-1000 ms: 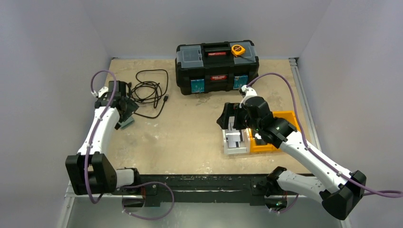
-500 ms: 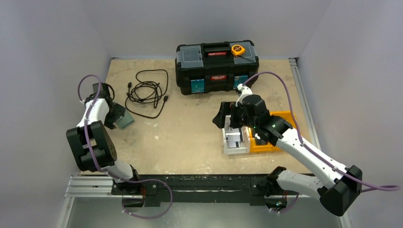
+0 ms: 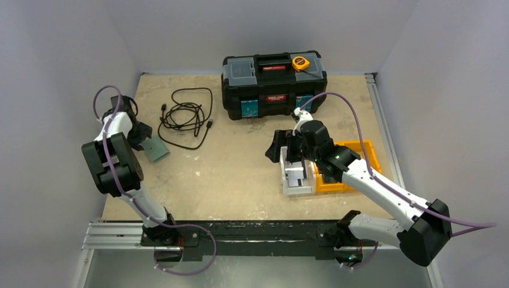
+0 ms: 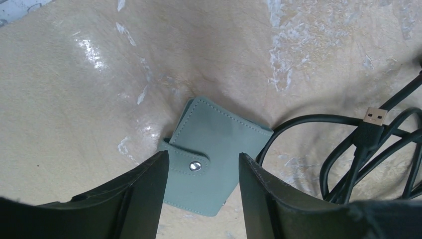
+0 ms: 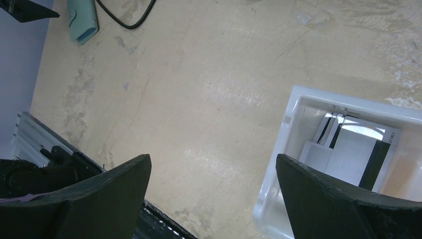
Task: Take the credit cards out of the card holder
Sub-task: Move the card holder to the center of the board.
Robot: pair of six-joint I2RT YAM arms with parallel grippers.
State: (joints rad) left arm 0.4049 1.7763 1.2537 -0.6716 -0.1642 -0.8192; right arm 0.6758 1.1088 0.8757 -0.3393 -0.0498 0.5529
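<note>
- The card holder [image 3: 157, 149] is lying flat on the table [image 3: 240, 162] at the far left, folded shut, its strap snapped down over the front – teal-green all over.
- The left gripper [image 4: 202, 159] is hovering right above it, fingers apart, the snap showing in the gap between them. I cannot tell whether either finger is touching the holder.
- A coiled black cable [image 4: 348, 149] is lying just beside the holder, one loop running up against its edge; the USB plug is resting on the coil.
- The right gripper [image 5: 213, 164] is hanging over the bare table beside the white bin [image 5: 291, 124], fingers spread wide and holding nothing.
- Flat white and black pieces are lying in that bin – too blurred to name.
- The orange bin [image 3: 360, 147] is sitting against the white one.
- A black toolbox [image 3: 274, 84] is standing at the back, a yellow tape measure [image 3: 301, 62] on its lid.
</note>
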